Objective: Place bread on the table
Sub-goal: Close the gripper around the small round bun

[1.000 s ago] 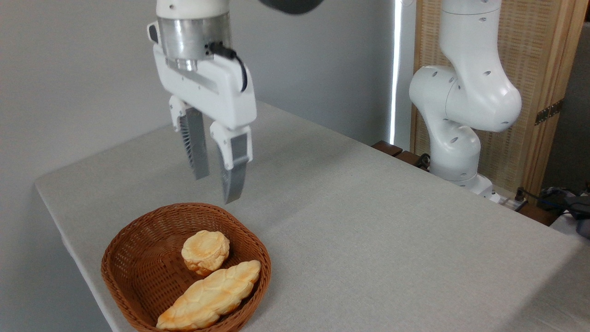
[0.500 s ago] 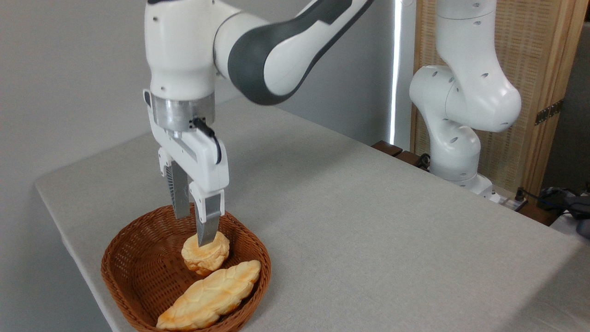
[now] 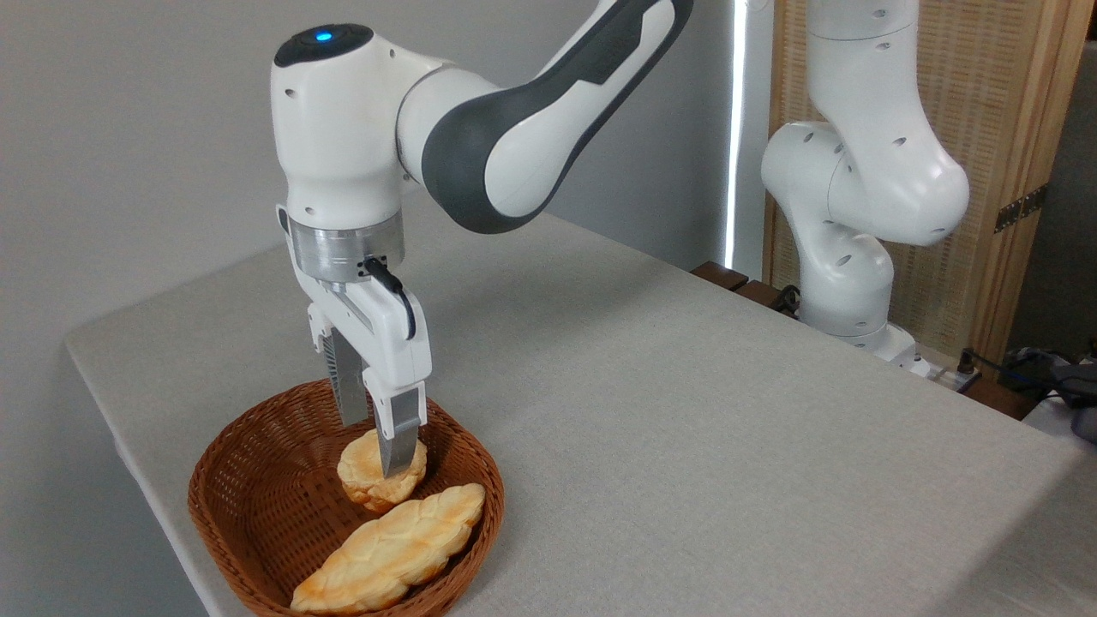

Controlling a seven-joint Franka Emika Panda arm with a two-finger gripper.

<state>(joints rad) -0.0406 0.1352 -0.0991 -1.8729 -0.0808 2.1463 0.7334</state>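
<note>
I've dropped the gripper [image 3: 377, 450] lower onto the bread [image 3: 380, 470], at the basket's [image 3: 248, 514] twelve o'clock; fingers straddle it, grasp unconfirmed.

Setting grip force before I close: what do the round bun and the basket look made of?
The bun: golden-orange, smooth and slightly glossy with moulded-looking ridges, so possibly foam or plastic replica bread; real bread can't be ruled out. The basket: brown woven wicker or rattan, matte, with a visible open weave. The gripper straddles the bun.
</note>
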